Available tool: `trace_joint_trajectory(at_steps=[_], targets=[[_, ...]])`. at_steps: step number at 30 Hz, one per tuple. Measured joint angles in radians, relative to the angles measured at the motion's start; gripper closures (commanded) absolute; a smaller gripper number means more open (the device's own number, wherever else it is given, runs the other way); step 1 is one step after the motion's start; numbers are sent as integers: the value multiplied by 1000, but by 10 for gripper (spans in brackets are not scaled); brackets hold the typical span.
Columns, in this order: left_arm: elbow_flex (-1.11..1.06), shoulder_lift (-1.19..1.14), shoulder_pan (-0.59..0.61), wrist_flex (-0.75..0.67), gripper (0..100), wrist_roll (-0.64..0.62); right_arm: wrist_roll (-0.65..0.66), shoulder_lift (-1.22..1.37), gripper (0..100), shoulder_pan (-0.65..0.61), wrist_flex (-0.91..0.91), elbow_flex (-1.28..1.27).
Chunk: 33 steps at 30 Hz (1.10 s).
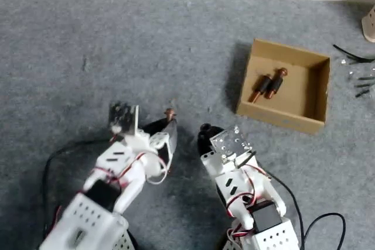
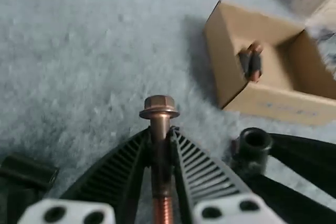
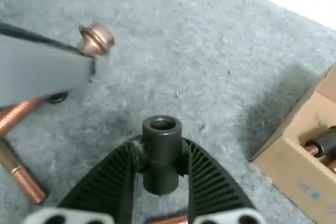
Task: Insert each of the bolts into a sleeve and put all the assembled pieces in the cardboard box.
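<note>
My left gripper (image 1: 169, 124) is shut on a copper bolt (image 1: 170, 112), head pointing away from the arm; the bolt (image 2: 159, 116) sits upright between the ribbed black fingers (image 2: 123, 163). Just to its right, my right gripper (image 1: 205, 137) is shut on a black sleeve (image 3: 161, 148) with its bore facing outward. That sleeve (image 2: 253, 144) and the bolt head (image 3: 96, 38) are a short gap apart. The cardboard box (image 1: 281, 118) stands at the right rear with two assembled pieces (image 1: 268, 87) lying inside it.
Loose copper bolts (image 3: 21, 179) lie on the grey carpet beside my right gripper. Another black sleeve (image 2: 23, 174) rests near my left gripper. Cables and small parts (image 1: 358, 77) lie at the far right edge. A pale wall borders the carpet's far side.
</note>
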State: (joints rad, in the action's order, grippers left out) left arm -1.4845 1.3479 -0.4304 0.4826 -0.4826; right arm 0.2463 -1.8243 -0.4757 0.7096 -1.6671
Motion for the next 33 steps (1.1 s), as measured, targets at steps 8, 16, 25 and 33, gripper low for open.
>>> trace_joint_trajectory(at_steps=[8,16,25,33], targets=[[253,-597,-2,-61,993,0,2,0,993,0,-2,0],[503,-1148,137,-63,993,55,2,0,993,0,-2,0],[807,-1389,133,232,993,66,2,0,993,68,-2,0],[1151,-1628,133,566,993,64,2,0,993,84,-2,0]])
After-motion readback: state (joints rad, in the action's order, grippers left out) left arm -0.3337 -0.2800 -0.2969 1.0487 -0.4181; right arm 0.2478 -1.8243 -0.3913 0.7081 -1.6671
